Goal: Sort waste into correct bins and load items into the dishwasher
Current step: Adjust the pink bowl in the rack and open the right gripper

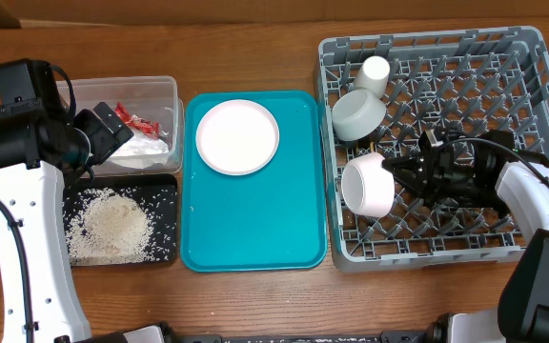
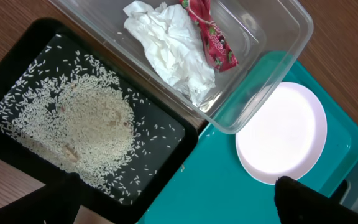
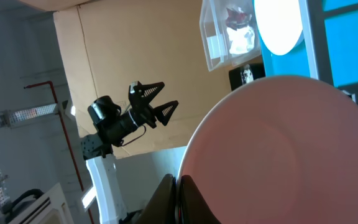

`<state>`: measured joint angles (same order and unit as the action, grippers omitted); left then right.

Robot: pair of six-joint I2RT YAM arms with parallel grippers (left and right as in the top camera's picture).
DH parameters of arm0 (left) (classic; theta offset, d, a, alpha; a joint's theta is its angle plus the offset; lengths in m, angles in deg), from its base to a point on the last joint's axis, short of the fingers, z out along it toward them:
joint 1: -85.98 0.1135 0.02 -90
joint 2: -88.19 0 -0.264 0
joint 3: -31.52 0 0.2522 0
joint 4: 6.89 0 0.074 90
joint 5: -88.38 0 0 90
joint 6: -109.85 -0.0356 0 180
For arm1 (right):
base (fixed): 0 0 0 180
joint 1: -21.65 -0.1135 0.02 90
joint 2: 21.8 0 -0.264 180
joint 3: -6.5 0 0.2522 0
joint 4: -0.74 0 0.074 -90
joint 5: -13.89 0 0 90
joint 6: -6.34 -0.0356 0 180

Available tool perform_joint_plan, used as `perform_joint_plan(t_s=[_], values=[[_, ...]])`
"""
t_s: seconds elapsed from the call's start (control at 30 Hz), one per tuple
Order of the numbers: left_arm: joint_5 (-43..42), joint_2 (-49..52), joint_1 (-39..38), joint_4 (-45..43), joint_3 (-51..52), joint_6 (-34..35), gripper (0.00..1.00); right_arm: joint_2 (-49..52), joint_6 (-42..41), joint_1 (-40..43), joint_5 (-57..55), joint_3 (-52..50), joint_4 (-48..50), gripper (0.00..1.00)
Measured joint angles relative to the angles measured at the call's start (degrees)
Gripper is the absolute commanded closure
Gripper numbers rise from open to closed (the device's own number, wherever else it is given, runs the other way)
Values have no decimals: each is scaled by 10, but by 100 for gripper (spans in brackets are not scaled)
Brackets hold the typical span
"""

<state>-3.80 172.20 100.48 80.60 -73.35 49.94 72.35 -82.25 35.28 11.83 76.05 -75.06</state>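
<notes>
The left arm (image 1: 27, 238) reaches forward, and the left gripper (image 1: 111, 129) holds its two fingers spread wide apart. The right gripper (image 1: 396, 174) is pinched tight on the rim of the white bowl (image 1: 365, 186), with the right arm (image 1: 527, 191) bent behind it.

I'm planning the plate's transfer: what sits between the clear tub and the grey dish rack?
The teal tray, carrying the round plate, fills that stretch in the overhead view.

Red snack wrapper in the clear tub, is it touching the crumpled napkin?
Touching. The left wrist view shows the red snack wrapper lying directly on the crumpled napkin, no gap between them.
</notes>
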Motion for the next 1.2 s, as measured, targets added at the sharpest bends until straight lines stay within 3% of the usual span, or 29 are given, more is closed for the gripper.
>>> perform_joint_plan(t_s=[0.47, 1.2], values=[[0, 0, 0, 0, 0, 0, 0, 0, 75, 0, 0, -11, -40, 96], [0, 0, 0, 0, 0, 0, 0, 0, 83, 2, -6, -48, 129, 91]])
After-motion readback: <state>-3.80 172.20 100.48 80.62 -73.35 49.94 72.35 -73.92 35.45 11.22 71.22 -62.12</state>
